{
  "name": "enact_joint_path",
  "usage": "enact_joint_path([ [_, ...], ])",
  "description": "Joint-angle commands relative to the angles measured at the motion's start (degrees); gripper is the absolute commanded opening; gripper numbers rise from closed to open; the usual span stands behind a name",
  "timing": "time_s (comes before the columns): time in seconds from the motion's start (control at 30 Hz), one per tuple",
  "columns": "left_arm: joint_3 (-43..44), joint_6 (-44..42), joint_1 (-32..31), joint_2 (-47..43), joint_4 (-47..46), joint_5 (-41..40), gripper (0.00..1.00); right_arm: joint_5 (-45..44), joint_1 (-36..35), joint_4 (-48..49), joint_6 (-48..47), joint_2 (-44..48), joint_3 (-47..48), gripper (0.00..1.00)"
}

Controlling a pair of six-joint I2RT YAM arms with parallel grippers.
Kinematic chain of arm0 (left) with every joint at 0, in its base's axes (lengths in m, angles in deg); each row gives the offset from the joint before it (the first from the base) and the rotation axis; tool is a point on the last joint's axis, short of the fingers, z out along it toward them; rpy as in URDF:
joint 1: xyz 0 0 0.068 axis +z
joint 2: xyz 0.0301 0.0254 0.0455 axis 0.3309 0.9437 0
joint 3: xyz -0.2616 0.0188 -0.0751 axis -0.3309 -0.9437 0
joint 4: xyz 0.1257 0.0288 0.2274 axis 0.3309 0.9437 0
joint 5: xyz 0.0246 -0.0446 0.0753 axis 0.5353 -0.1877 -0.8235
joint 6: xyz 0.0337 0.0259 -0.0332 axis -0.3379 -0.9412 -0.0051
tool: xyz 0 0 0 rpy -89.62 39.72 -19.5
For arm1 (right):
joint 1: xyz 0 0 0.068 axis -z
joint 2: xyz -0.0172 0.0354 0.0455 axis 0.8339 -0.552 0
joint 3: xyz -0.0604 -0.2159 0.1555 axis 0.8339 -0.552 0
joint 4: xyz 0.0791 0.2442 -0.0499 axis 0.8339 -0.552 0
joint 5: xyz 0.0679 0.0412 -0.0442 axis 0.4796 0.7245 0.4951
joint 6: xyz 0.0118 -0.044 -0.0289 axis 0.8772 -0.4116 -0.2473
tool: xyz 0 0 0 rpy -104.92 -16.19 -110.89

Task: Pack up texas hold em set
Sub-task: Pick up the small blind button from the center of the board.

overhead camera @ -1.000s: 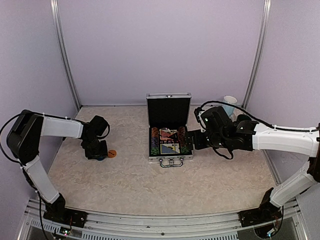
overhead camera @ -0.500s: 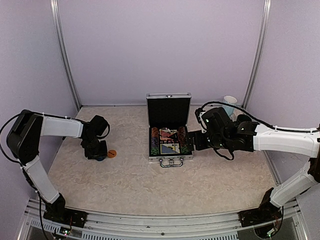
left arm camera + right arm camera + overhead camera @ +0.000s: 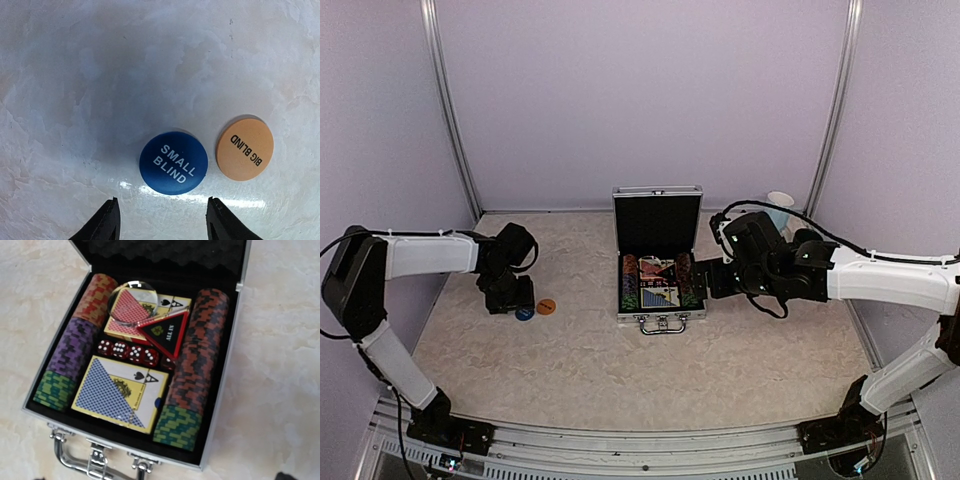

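Observation:
The silver case point(image 3: 661, 316) lies open at mid-table, lid point(image 3: 657, 222) upright. In the right wrist view it holds chip rows point(image 3: 199, 355), a blue deck point(image 3: 117, 395), a red deck point(image 3: 131, 307), red dice point(image 3: 127, 351), a black triangle point(image 3: 167, 332) and a clear disc point(image 3: 132, 301). A blue "SMALL BLIND" disc point(image 3: 173, 162) and an orange "BIG BLIND" disc point(image 3: 245, 148) lie flat on the table, left of the case point(image 3: 524, 313) point(image 3: 546, 306). My left gripper point(image 3: 163, 222) is open and empty just short of the blue disc. My right gripper point(image 3: 706, 280) hovers at the case's right side; both fingertips just show.
A pale mug point(image 3: 780, 211) stands at the back right, behind my right arm. The case's handle and latches point(image 3: 95, 460) face the near edge. Purple walls with metal posts close in the table.
My left gripper has drawn back and left off the blue disc, which now lies uncovered beside the orange one. The right arm has barely moved.

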Motion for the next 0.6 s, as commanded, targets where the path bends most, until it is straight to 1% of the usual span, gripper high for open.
enact_joint_path([
  [0.0, 2.3, -1.7, 0.6, 2.6, 0.2, -0.6, 0.63, 0.2, -0.7, -0.3, 0.4, 0.2, 1.1, 0.99],
  [0.2, 5.0, -2.8, 0.8, 8.1, -0.2, -0.3, 0.65, -0.2, -1.0, -0.4, 0.8, 0.8, 0.5, 0.99],
  [0.57, 6.4, -2.8, 0.8, 12.4, 0.1, -0.2, 0.64, -0.9, -1.0, -0.1, 0.8, 1.5, -0.4, 0.99],
])
